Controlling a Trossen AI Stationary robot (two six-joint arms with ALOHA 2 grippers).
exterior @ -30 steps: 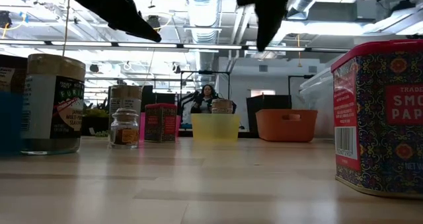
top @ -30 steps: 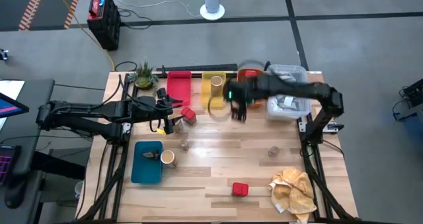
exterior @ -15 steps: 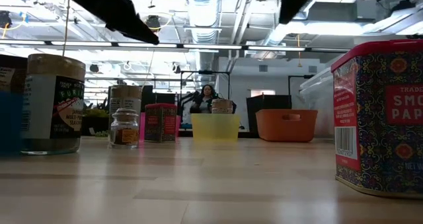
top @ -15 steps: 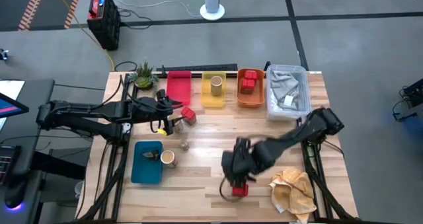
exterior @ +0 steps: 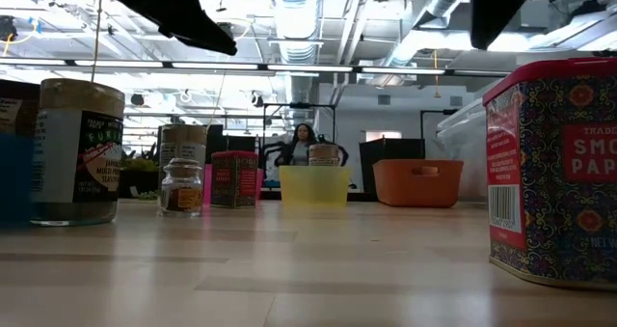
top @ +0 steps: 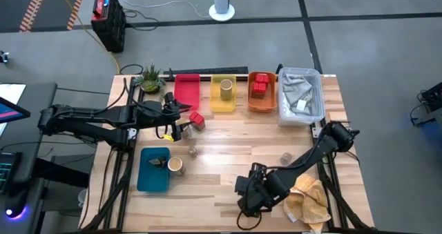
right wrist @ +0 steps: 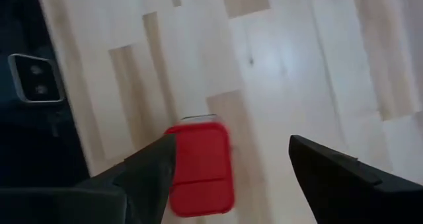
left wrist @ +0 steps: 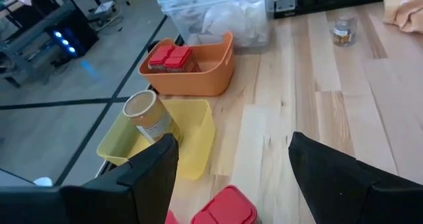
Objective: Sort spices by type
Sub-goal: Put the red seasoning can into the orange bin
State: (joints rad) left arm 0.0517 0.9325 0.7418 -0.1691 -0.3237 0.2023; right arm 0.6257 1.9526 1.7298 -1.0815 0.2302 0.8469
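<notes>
A red tin [right wrist: 198, 168] stands on the table near its front edge, seen large in the low view [exterior: 559, 173]. My right gripper [top: 247, 201] hangs open above it, pointing steeply down, with the tin below the gap [right wrist: 231, 141] and untouched. My left gripper [top: 178, 121] waits open at the table's left, above another red tin [left wrist: 225, 209] and beside a small jar [top: 200, 124]. A tan cylinder [top: 226, 89] stands in the yellow tray [top: 215, 104]. Two red tins [top: 259, 88] sit in the orange tray [top: 261, 104]. Another tan cylinder [top: 176, 166] and two glass jars [top: 193, 151] [top: 285, 157] stand loose.
A red tray [top: 186, 92] lies at the far edge and a blue tray [top: 153, 172] at the near left. A clear bin [top: 301, 96] with cloth stands far right. A beige cloth [top: 307, 198] lies right of my right gripper. A potted plant [top: 150, 79] stands far left.
My right gripper has swung from over the yellow and orange trays at the far edge toward the near edge, come down and rolled its wrist, and now hangs over the red tin at the front. The tin has stayed where it was.
</notes>
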